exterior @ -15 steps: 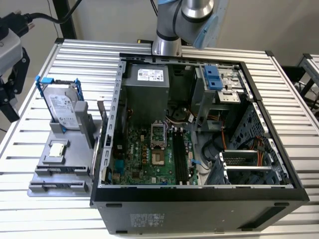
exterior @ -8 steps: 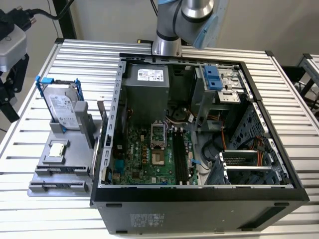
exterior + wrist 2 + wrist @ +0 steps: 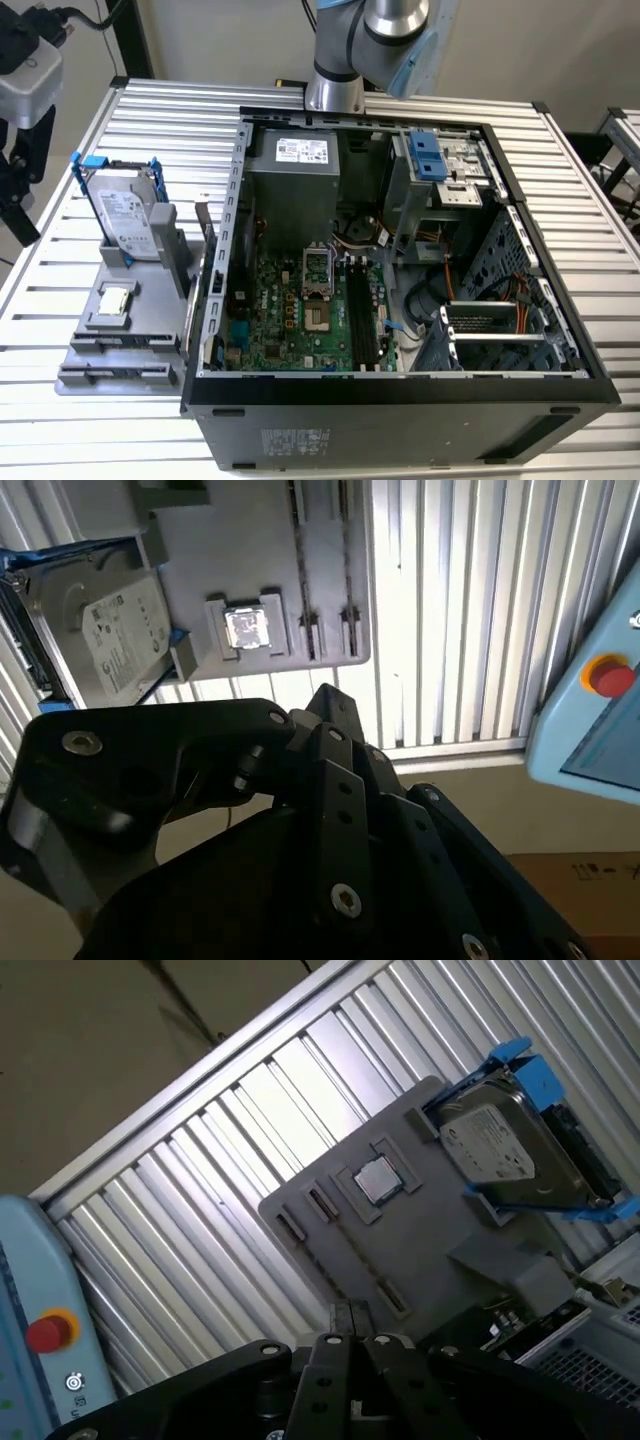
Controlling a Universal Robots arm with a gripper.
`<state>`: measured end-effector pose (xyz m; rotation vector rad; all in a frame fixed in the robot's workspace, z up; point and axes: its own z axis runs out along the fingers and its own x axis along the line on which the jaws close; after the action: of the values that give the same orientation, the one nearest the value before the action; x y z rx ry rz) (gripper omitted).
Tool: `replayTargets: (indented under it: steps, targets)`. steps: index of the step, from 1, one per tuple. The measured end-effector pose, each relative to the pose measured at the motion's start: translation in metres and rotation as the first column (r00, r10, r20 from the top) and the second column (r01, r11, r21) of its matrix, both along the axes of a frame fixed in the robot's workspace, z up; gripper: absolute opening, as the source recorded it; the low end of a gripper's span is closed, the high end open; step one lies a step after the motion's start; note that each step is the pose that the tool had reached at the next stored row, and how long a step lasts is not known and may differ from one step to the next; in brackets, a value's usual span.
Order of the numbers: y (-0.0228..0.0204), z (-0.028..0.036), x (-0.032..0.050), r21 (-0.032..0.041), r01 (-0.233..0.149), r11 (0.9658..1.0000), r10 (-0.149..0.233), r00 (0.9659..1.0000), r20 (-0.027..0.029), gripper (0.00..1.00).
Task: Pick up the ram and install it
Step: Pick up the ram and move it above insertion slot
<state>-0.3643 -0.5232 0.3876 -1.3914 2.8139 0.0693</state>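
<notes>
My gripper (image 3: 22, 215) hangs high at the exterior view's left, beyond the table's edge and apart from the grey tray (image 3: 150, 300). In both wrist views its black fingers (image 3: 330, 705) (image 3: 350, 1325) meet at the tips with nothing seen between them. I cannot make out the ram. Thin dark lines run along the tray's two long slots (image 3: 300, 570), and I cannot tell whether a stick stands in them. The motherboard's black slots (image 3: 360, 315) lie inside the open computer case (image 3: 400, 385).
On the tray a silver hard drive (image 3: 128, 215) stands in a blue-clipped frame, with a small square silver chip (image 3: 115, 298) in front of it. A pale blue pendant with a red button (image 3: 610, 675) sits at the table's edge. The arm's base (image 3: 335, 90) stands behind the case.
</notes>
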Motion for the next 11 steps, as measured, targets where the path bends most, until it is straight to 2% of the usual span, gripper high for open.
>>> replayTargets:
  steps: [2,5,8,11]
  targets:
    - [0.0,0.0001,0.0,-0.0006,-0.034,0.9994,0.034,0.9994,0.0034,0.0]
    - [0.0,0.0001,0.0,-0.0017,-0.085,0.9964,0.085,0.9963,0.009,0.0]
    - [0.0,0.0001,0.0,-0.0027,-0.134,0.991,0.134,0.9909,0.0149,0.0]
    - [0.0,0.0,0.0,-0.0036,-0.18,0.9837,0.18,0.9835,0.0194,0.0]
